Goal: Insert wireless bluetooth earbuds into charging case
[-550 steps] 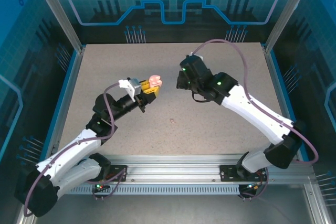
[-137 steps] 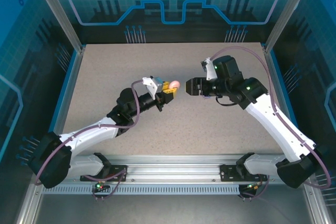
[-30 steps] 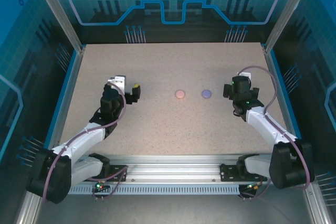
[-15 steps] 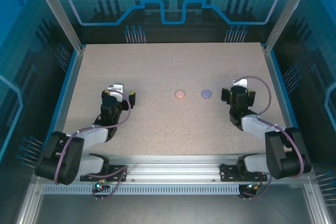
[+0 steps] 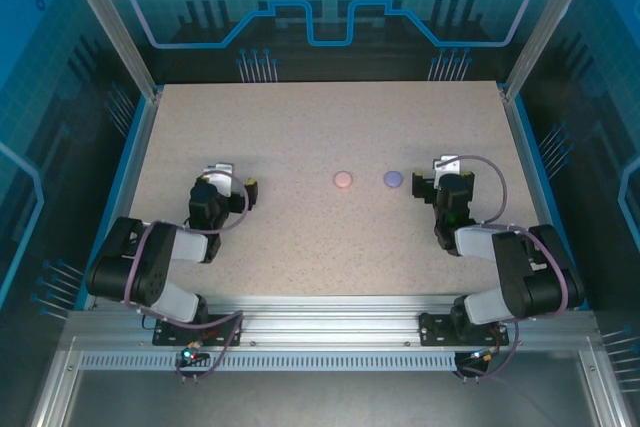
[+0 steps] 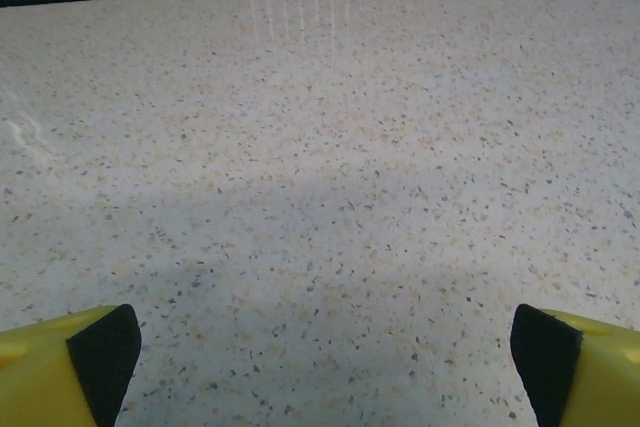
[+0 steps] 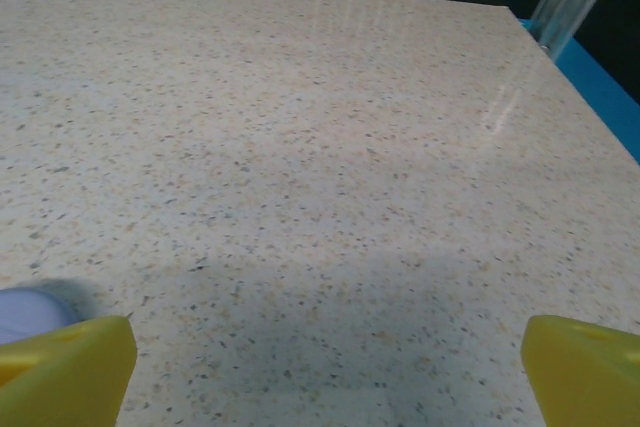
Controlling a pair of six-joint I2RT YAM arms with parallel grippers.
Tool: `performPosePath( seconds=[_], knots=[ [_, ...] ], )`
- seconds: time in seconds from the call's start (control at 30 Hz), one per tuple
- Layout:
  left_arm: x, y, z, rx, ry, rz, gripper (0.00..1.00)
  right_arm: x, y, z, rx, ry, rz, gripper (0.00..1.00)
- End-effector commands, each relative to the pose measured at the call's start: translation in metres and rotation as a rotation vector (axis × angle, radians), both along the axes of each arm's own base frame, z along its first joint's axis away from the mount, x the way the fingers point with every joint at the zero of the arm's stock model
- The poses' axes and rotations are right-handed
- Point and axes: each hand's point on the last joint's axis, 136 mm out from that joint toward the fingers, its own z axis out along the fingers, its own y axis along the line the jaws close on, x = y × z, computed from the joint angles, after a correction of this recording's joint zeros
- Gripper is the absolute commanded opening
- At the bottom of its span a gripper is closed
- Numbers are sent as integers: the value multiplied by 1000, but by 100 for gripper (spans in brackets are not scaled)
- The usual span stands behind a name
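Note:
Two closed coin-like round cases lie side by side mid-table: a pale pink case (image 5: pixel 343 179) and a lavender case (image 5: pixel 392 179). The tiny stemmed earbuds are out of view. My left gripper (image 5: pixel 243 193) sits low at the left, well away from the pink case. In the left wrist view its yellow fingers (image 6: pixel 70 362) stand wide apart over bare tabletop, so the left gripper (image 6: pixel 325 357) is open and empty. My right gripper (image 5: pixel 428 185) rests just right of the lavender case. It is open (image 7: pixel 330 367), and the lavender case's edge (image 7: pixel 25 312) shows beside its left finger.
The speckled beige table (image 5: pixel 320 127) is bounded by blue edging and a metal frame post (image 5: pixel 520 67). Both arms are folded back close to their bases along the near rail (image 5: pixel 330 332).
The pink case, earlier held in the left gripper, now lies on the table beside the lavender one. Over the last second both arms folded back toward their bases.

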Motion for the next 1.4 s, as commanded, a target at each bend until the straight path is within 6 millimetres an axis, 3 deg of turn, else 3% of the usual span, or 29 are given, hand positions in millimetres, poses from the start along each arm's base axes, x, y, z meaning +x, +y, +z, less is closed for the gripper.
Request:
performPosePath(
  seconds=[0.0, 0.07, 0.27, 1.37],
  knots=[
    [13, -4, 13, -55, -20, -32, 99, 15, 9, 8, 12, -95, 90, 99],
    [16, -2, 12, -72, 1, -31, 99, 17, 11, 1, 65, -7, 131, 99],
    [24, 16, 8, -125, 49, 43, 99, 19, 8, -1, 83, 2, 130, 100],
    [25, 17, 10, -118, 42, 50, 99, 19, 9, 0, 60, -6, 117, 100]
  ],
)
